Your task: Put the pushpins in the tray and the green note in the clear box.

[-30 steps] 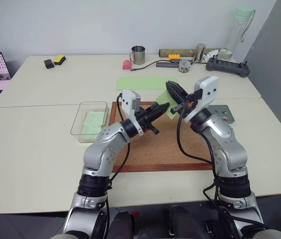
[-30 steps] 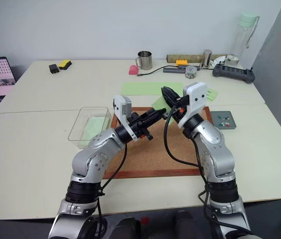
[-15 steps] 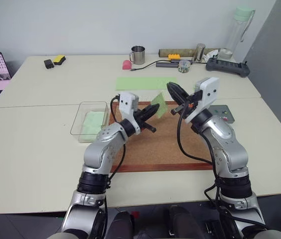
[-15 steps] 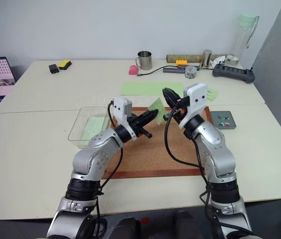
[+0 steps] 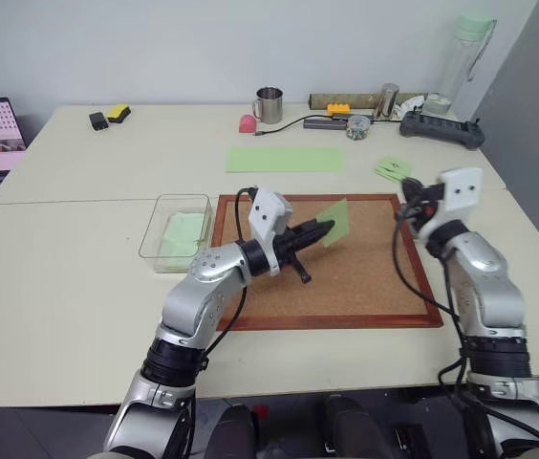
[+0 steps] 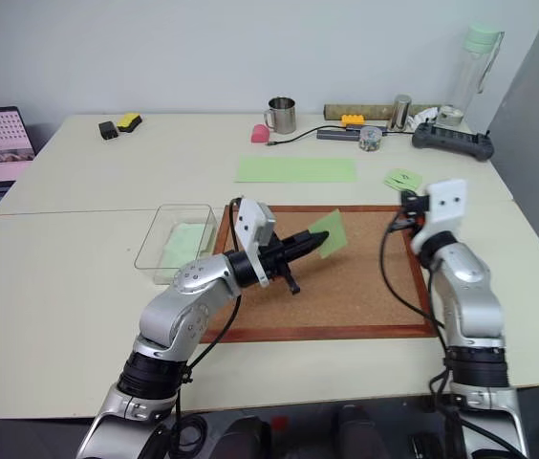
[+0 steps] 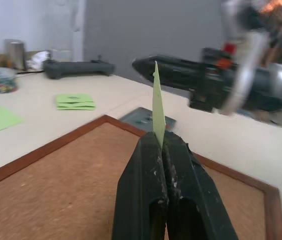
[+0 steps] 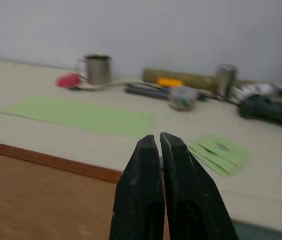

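Closed right gripper (image 8: 160, 141) over the corkboard (image 8: 41, 200); beyond it lie a green strip (image 8: 81, 115), notes (image 8: 221, 150) and a mug (image 8: 97, 69).

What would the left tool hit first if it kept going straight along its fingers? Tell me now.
Probably the right tool, which crosses beyond the green note pinched in the left tool, above the corkboard. Depth is unclear, so it might slip past.

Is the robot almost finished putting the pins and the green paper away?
Partly. Some pushpins look already in the tray, though they're blurry. The left gripper is pinching the green note above the corkboard. The note must go into the clear box, where something pale green lies. The right gripper is shut, likely holding a pushpin.
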Robot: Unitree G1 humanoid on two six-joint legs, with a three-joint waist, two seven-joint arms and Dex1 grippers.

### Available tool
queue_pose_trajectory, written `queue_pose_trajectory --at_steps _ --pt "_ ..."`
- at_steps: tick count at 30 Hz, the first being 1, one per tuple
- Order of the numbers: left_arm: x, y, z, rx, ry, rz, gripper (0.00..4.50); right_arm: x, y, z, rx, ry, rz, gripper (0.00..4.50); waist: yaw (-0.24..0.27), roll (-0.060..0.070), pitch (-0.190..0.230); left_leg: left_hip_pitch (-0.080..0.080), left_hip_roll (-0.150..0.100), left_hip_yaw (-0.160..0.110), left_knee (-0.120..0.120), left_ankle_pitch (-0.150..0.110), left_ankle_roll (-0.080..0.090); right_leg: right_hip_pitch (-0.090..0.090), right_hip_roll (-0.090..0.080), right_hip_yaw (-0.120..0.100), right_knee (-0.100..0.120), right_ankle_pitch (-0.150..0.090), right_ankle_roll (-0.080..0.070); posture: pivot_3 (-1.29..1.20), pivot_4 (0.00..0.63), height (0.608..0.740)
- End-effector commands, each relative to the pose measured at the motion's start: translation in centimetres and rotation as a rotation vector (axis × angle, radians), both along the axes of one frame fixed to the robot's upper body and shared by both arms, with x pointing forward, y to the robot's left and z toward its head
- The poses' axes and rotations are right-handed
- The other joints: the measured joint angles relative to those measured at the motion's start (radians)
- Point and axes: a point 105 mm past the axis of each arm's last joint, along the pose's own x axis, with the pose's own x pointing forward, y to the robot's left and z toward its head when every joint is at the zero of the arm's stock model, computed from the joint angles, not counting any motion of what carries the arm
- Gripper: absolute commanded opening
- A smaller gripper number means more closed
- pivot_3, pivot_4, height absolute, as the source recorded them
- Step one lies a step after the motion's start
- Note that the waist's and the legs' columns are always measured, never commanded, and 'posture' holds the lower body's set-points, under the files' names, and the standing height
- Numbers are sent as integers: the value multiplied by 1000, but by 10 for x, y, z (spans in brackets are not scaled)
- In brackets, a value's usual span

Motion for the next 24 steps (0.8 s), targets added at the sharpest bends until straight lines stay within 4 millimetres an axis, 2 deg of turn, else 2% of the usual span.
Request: queue_pose_trajectory --at_steps 1,10,11,13,19,24 --pt "-11 -9 12 14 -103 -52 31 6 -19 -8 44 60 -10 0 -6 0 0 0 0 0 0 0 0 0 0 0 0 0 0 0 150 740" --pt "-5 -3 8 30 -109 -22 31 29 -29 -23 90 158 8 0 -14 0 0 1 0 1 1 0 0 0 1 2 2 -1 3 0 150 740" --pt "-5 -3 8 32 -108 -20 0 30 -31 -24 93 161 5 374 -13 0 0 1 1 1 1 0 0 0 1 1 2 -1 2 0 150 740" --pt "-5 -2 7 34 -106 -14 0 32 -34 -25 98 162 -8 593 -10 0 0 1 0 1 0 0 0 0 1 1 1 0 1 0 150 740" --pt "-5 0 7 35 -104 -1 0 33 -42 -27 98 152 -33 2120 -7 1 0 0 0 1 0 0 0 0 1 1 0 0 0 0 150 740" --pt "-5 0 7 31 -101 -3 0 32 -50 -23 86 128 -66 3065 -7 1 0 0 0 1 0 0 0 0 1 1 1 0 0 0 150 740"
